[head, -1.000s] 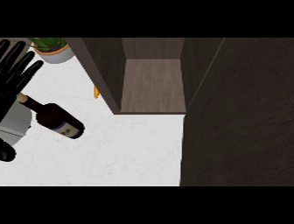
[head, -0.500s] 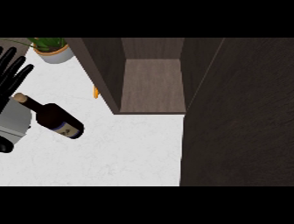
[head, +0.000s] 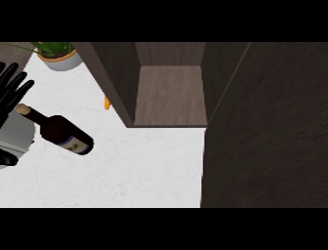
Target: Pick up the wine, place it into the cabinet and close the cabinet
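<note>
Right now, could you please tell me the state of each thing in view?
Dark glass wine bottle: standing upright on the white counter, corked, not held.
Dark wooden cabinet: open, nothing on its shelf.
Black left hand: open, fingers straight, beside the bottle's neck.
Green potted plant: upright.

The wine bottle [head: 59, 133] stands upright on the white tabletop [head: 138, 171], neck pointing up. The left robot hand [head: 1, 95], fingers straight, shows at the left edge beside the neck. The cabinet [head: 171, 95] stands open; a potted plant [head: 57, 54] sits far-left.
</note>
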Motion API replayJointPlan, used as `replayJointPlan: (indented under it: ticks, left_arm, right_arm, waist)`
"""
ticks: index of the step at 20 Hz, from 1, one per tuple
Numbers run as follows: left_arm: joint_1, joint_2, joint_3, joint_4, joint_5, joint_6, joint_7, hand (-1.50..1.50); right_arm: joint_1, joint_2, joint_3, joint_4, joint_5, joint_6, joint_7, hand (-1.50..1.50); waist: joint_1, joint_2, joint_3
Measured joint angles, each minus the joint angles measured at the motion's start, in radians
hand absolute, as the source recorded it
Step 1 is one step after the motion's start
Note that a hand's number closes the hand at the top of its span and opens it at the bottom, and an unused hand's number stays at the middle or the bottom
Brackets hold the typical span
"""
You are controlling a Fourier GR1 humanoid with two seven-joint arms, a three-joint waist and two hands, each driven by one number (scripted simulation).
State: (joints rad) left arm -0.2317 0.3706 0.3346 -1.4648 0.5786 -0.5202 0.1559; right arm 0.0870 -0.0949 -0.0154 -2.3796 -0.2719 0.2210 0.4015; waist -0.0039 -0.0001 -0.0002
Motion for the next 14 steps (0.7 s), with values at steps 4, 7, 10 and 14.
replayJointPlan:
  ticks: [4, 7, 10, 14]
  left_arm:
    - [0.022, 0.003, 0.010, 0.086, -0.045, -0.062, -0.080, -1.50]
    - [0.007, 0.017, 0.018, 0.164, -0.079, -0.093, -0.130, -1.50]
    - [-0.011, 0.016, 0.017, 0.248, -0.134, -0.107, -0.200, -1.50]
    - [-0.064, 0.031, 0.009, 0.388, -0.215, -0.128, -0.294, -1.50]
  right_arm:
    - [0.014, 0.011, 0.007, 0.003, 0.008, 0.012, -0.020, -1.50]
    - [0.024, 0.010, -0.001, 0.005, 0.003, 0.024, -0.024, -1.50]
    - [0.000, 0.006, -0.018, 0.021, -0.005, 0.024, -0.019, -1.50]
    - [-0.021, 0.012, 0.001, 0.009, 0.007, 0.012, 0.006, -1.50]
  waist:
    - [0.000, 0.000, 0.000]
    - [-0.001, 0.000, 0.000]
    - [-0.001, 0.001, 0.000]
    - [-0.004, 0.002, 0.000]
